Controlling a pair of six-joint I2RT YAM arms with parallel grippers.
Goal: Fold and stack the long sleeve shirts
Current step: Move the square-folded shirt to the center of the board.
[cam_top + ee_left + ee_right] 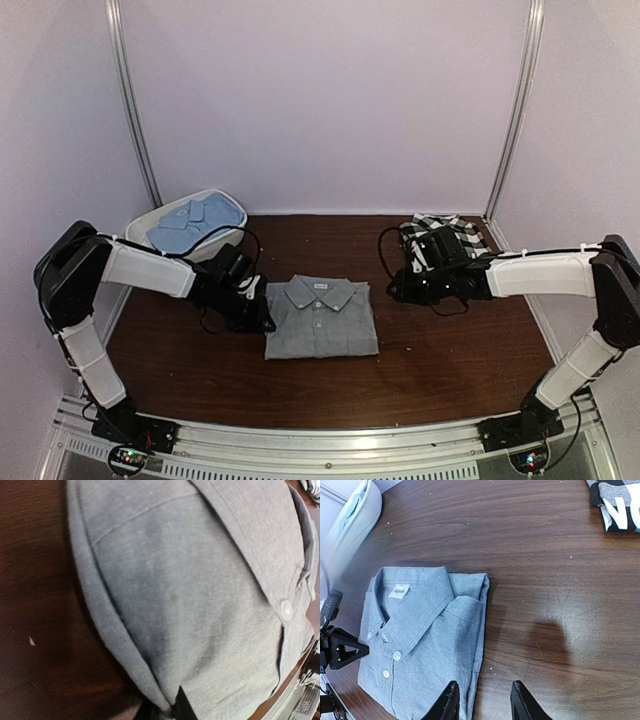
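Plain grey cloth shirt (pixel 320 320) lies folded; black-and-white checked shirt (pixel 447 228) and light blue shirt (pixel 197 222) seemingly remain. Right tool (pixel 482 700) gapes empty; left tool (pixel 262 318): cannot tell.

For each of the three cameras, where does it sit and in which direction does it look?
Top external: above and behind the bases, looking down at the table; left arm and right arm flank the folded grey shirt.
Left wrist: on the left arm, close against the shirt's edge; two dark jaw tips show.
Right wrist: on the right arm, looking down at the table; its jaws stand open below.
All three share the grey shirt.
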